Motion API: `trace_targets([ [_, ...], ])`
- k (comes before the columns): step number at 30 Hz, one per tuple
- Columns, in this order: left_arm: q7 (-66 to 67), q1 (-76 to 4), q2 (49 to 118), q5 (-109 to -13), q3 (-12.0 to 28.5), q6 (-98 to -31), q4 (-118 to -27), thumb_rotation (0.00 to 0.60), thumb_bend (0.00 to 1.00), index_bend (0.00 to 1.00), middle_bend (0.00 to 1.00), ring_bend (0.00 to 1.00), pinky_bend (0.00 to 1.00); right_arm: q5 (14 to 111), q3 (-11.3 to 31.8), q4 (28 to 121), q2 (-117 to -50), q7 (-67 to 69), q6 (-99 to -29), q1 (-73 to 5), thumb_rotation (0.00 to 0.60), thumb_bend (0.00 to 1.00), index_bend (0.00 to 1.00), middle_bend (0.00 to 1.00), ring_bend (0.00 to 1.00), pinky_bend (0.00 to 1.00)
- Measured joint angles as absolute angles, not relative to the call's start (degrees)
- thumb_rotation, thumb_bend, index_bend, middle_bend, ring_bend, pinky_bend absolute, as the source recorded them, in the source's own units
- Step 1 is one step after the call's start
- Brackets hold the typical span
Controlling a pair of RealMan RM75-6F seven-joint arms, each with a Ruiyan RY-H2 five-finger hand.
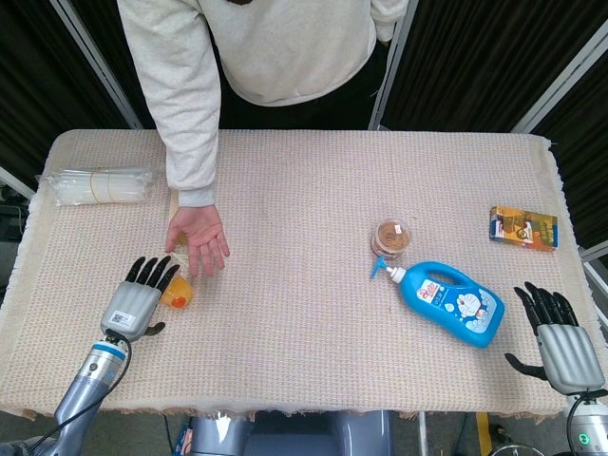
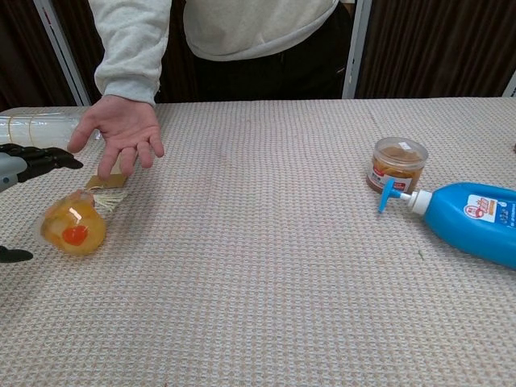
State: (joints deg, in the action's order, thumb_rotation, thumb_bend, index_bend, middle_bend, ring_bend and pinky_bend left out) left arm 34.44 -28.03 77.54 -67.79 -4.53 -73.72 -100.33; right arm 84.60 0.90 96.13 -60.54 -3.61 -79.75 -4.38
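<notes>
The left hand point(image 1: 141, 294) is spread wide, grasping nothing; the fruit cup point(image 2: 73, 228) lies tipped on the table cloth point(image 1: 304, 285), just beside those fingers, near the person's hand point(image 1: 198, 241). Better to draw away gently, without nudging it rolling.
</notes>
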Motion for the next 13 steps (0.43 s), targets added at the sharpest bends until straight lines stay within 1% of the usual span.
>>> trace_targets([
  [8, 30.42, -24.02, 73.35, -75.59, -6.35, -79.88, -102.60, 0.600, 0.18, 0.05, 0.00, 0.00, 0.00, 84.76, 0.88, 96.12, -60.55, -3.57, -79.78, -4.40, 0.600, 0.10, 0.05, 0.00, 0.00, 0.00],
  [11, 28.71, -21.86, 71.95, -79.37, -7.42, -83.67, -101.64, 0.600, 0.16, 0.01, 0.00, 0.00, 0.00, 84.94, 0.86, 96.12, -60.68, -3.74, -79.77, -4.46, 0.600, 0.10, 0.05, 0.00, 0.00, 0.00],
  [13, 26.70, -19.64, 71.02, -82.95, -8.29, -87.52, -99.41, 0.600, 0.15, 0.00, 0.00, 0.00, 0.00, 84.94, 0.88, 96.12, -60.78, -3.86, -79.74, -4.52, 0.600, 0.10, 0.05, 0.00, 0.00, 0.00],
])
